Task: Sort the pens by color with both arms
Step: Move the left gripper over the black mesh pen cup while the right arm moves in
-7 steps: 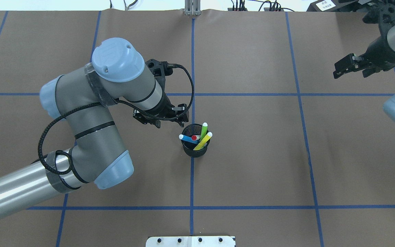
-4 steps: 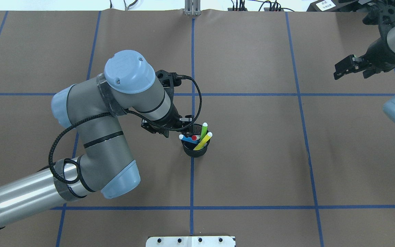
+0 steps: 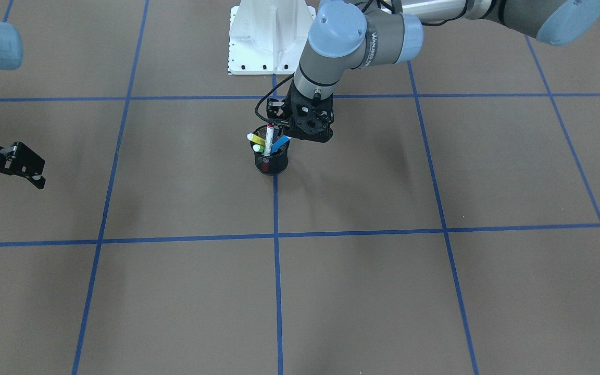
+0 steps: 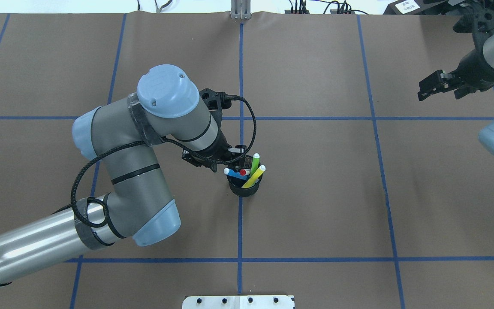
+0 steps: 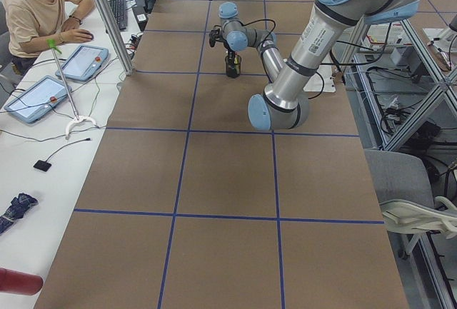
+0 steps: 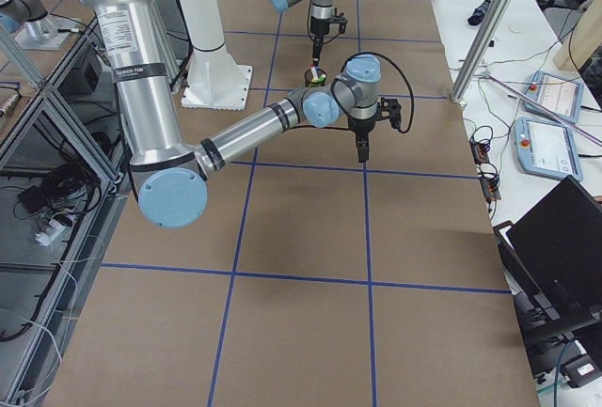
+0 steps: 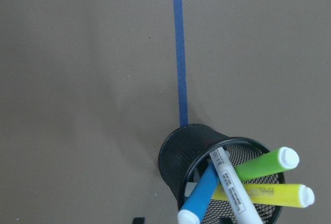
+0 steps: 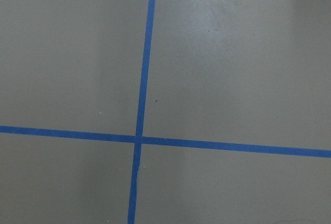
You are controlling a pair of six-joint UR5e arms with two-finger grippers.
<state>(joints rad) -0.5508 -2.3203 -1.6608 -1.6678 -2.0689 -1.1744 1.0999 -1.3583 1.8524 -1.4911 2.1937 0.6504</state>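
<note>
A black mesh cup (image 4: 244,188) stands on the middle tape line and holds the pens: blue (image 4: 231,173), white-barrelled with a red end (image 4: 243,172), green (image 4: 254,163) and yellow (image 4: 255,175). My left gripper (image 4: 233,162) hangs open at the cup's far-left rim, over the tops of the blue pen (image 7: 199,198) and the white pen (image 7: 231,188); its tips just show at the bottom of the left wrist view. In the front view it sits right above the cup (image 3: 270,160). My right gripper (image 4: 426,87) hovers open and empty far to the right, over bare paper.
Brown paper with blue tape lines (image 4: 240,86) covers the table. The white pedestal base (image 3: 270,41) stands at the robot's edge. A person (image 5: 36,9) sits at a side desk with tablets (image 5: 78,63) beyond the far edge.
The left arm swung right and toward the cup, bringing its gripper from just beside the rim to over the pen tops. The right gripper barely moved. The pens stay in the cup.
</note>
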